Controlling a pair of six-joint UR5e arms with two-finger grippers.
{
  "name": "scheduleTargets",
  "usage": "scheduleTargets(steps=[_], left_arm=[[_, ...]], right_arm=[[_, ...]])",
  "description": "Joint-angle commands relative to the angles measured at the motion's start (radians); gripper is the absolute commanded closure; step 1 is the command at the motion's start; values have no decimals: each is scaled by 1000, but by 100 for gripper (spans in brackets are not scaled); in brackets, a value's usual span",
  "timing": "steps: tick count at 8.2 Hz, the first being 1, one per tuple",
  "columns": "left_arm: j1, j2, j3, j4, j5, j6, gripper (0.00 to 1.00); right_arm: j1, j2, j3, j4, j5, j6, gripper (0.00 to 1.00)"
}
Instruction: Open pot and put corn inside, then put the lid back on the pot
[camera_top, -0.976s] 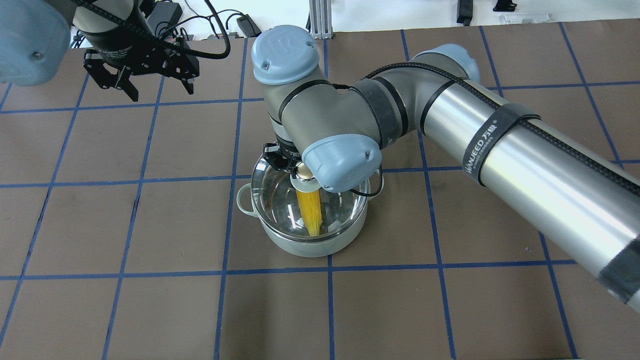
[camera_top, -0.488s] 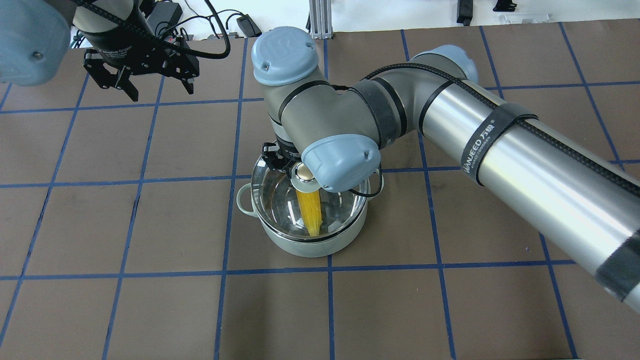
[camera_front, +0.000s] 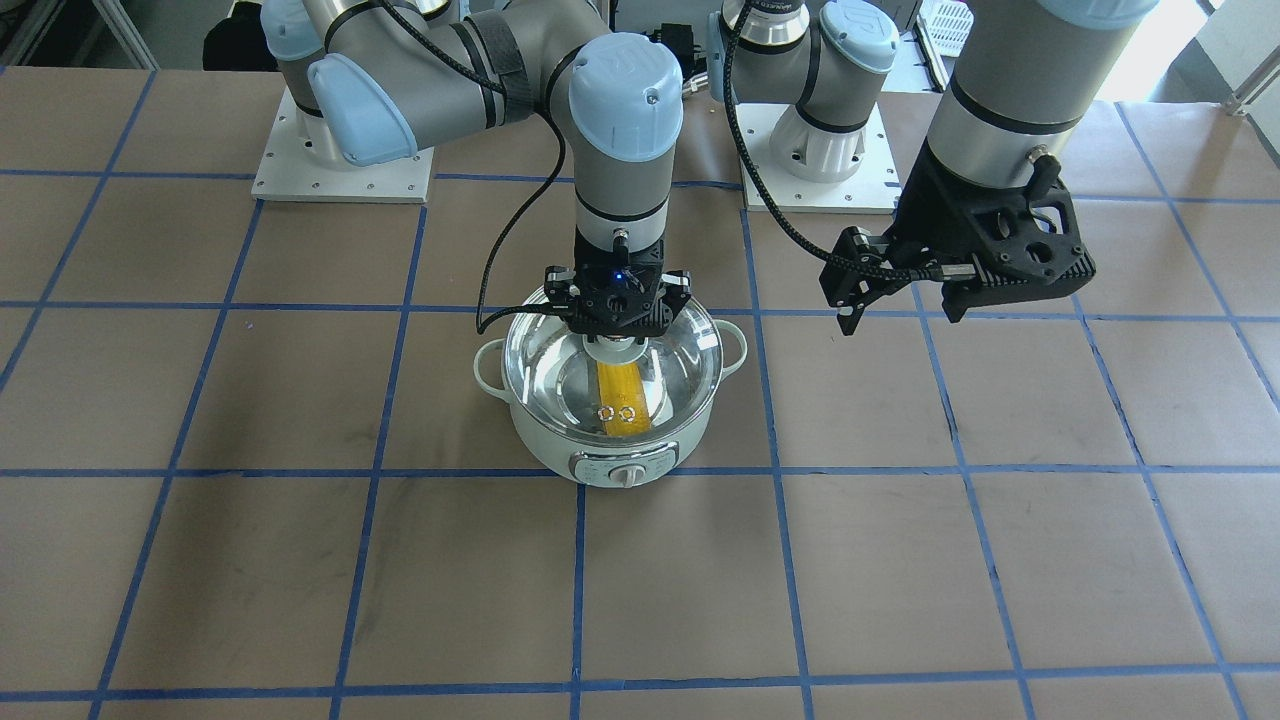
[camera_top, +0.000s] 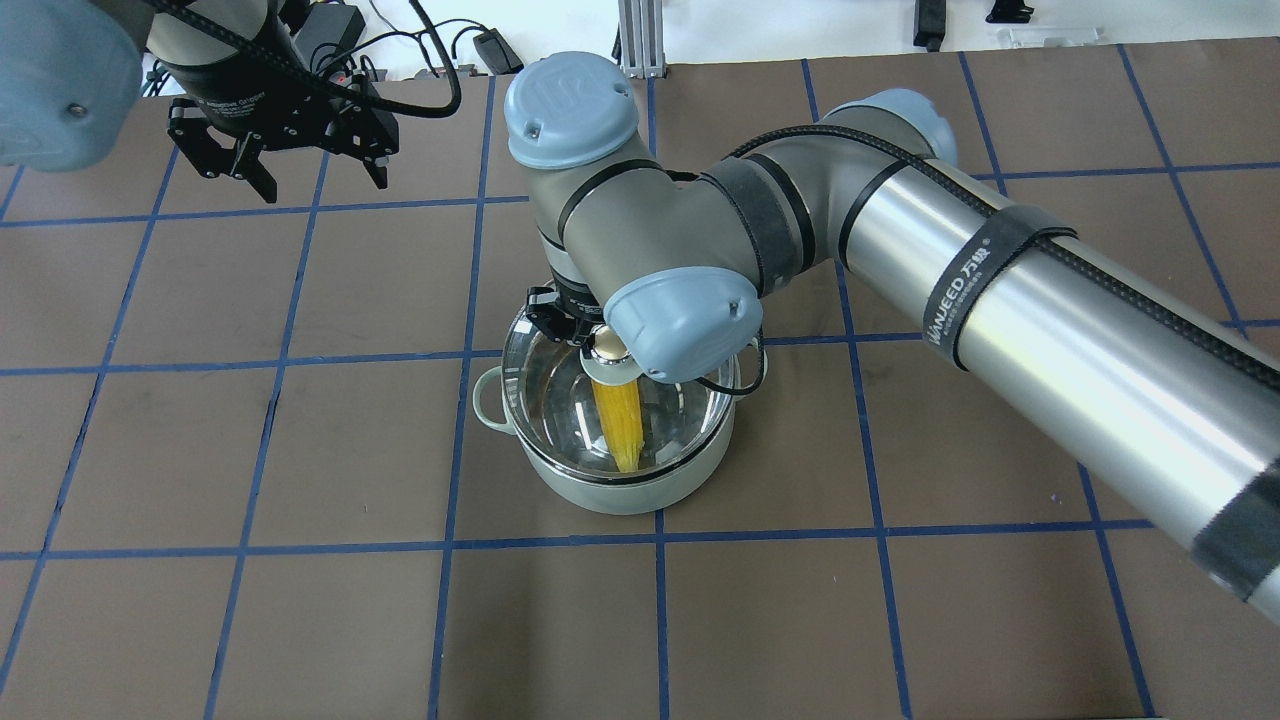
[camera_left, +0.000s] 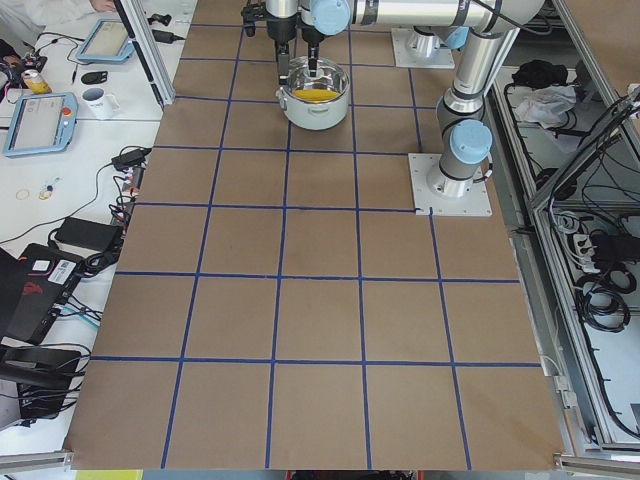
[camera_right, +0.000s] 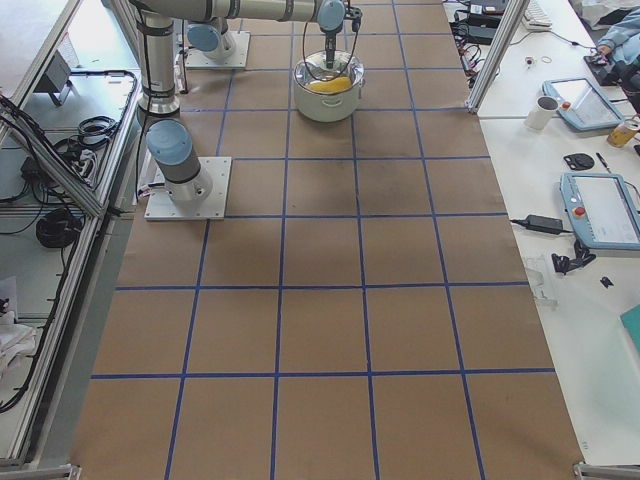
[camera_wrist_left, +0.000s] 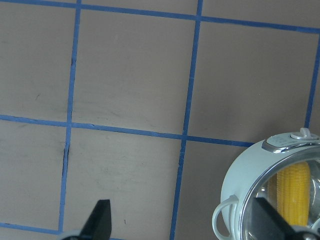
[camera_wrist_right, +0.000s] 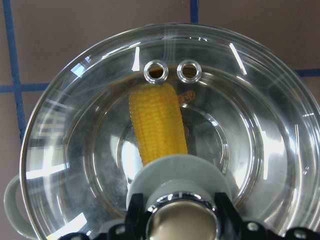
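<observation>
Where blue tape (camera_top: 300, 550) grids the brown table (camera_top: 340, 450), right jaws clasp the lid (camera_top: 545, 390) on the pot (camera_top: 600, 497) — left jaws spread.

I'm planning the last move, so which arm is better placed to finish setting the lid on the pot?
Right. The right end effector grips the lid by its knob, over the pot with the corn inside. The left end effector hangs open, apart from the pot.
</observation>
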Motion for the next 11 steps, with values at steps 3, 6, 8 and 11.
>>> scheduleTargets(steps=[3, 6, 8, 11], left_arm=[[0, 0, 0, 0, 1, 1, 0], [0, 0, 0, 0, 1, 0, 0], [0, 0, 0, 0, 1, 0, 0], [0, 0, 0, 0, 1, 0, 0]], right_arm=[[-6, 0, -1, 4, 9, 2, 89], [-9, 0, -1, 12, 9, 4, 88], [-9, 0, -2, 12, 32, 13, 88], [-9, 0, -2, 14, 30, 13, 88]])
